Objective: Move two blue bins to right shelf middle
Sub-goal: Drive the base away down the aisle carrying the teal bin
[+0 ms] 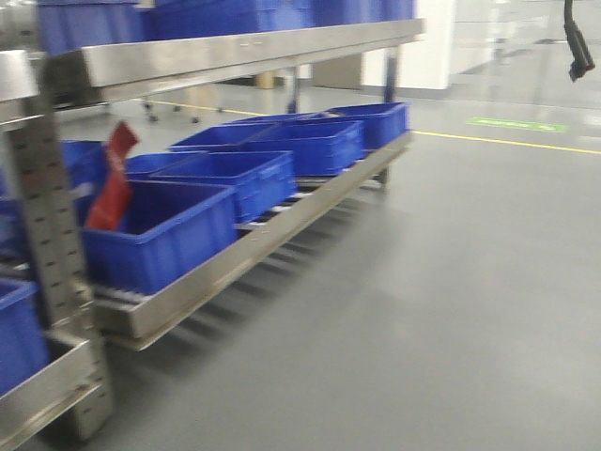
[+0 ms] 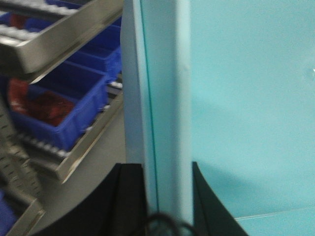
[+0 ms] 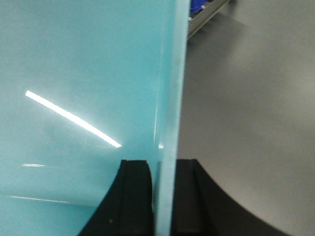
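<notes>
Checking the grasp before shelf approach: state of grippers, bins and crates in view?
left gripper: shut on pale blue bin wall.
right gripper: shut on pale blue bin wall; same bin or a second, cannot tell.
dark blue crates: open-topped, on low rack tier.
nearest crate: holds red item.

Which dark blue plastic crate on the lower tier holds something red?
The nearest dark blue rectangular plastic crate, at the row's left end; a red item sticks out.

Shows dark blue crates [image 1: 160, 235] rowed on a bottom roller tier [image 1: 272, 235], eight toward one o'clock. Has a red sheet [image 1: 113, 183] leaning in the nearest, at nine. Adds yellow line [image 1: 507, 141] and green marking [image 1: 516, 124] on grey floor [image 1: 423, 310], at two.
</notes>
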Tool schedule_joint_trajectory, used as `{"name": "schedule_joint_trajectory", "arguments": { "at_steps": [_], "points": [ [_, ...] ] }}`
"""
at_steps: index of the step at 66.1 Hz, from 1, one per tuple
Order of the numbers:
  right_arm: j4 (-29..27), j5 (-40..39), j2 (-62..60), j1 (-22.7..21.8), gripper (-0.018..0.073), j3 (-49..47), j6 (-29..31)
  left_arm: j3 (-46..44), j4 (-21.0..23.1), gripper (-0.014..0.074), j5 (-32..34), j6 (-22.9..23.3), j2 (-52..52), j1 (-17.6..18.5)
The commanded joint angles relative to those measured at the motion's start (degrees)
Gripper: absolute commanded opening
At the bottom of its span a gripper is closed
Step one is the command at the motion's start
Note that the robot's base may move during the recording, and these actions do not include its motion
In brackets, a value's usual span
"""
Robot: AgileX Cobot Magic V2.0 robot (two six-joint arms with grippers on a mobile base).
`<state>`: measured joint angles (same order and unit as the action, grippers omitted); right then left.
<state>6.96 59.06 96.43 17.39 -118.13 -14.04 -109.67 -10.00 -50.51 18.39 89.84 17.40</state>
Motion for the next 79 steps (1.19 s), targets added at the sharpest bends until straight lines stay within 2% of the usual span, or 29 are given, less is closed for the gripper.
{"name": "schedule_joint_trajectory", "arguments": {
  "at_steps": [1,79],
  "points": [
    [-0.6,-4.6,-0.6,0.0,-0.0166,-0.7,0.7,-1.2,2.9,-0.0111,7.8,-0.5,-1.4,0.5],
    [-0.6,-4.6,-0.6,0.0,-0.0166,-0.7,0.7,-1.2,2.9,-0.0111,7.9,-0.5,-1.4,0.5]
  ]
}}
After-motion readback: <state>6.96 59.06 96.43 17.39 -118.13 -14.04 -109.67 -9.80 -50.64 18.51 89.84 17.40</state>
